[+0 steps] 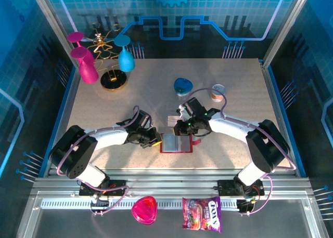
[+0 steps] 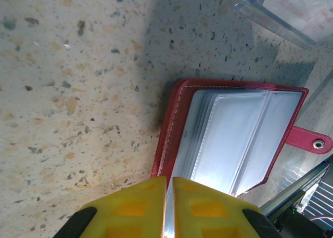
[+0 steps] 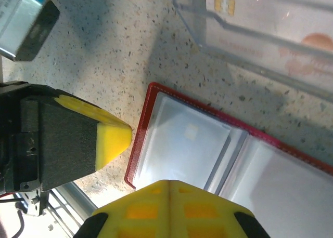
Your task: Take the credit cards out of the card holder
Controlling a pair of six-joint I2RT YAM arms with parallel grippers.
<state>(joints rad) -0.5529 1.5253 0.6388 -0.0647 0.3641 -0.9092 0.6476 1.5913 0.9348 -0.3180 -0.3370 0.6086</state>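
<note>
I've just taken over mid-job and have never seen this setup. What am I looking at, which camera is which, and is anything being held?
These are two robot arms bolted at the near edge of a speckled table. The wide picture is taken from above and behind them. The other two come from a camera on each wrist, so the yellow pads at the bottom are that arm's own fingers.

Between the arms lies the red card holder, open, with its clear pockets facing up. Just beyond it is a clear tray with a pale card inside.

The left fingers are closed at the holder's edge with a thin pale sliver between them. I can't tell whether that is a real grip. The right fingers are shut over the holder, with nothing visible between them.

Farther back are a blue dish and a cup stand.
</note>
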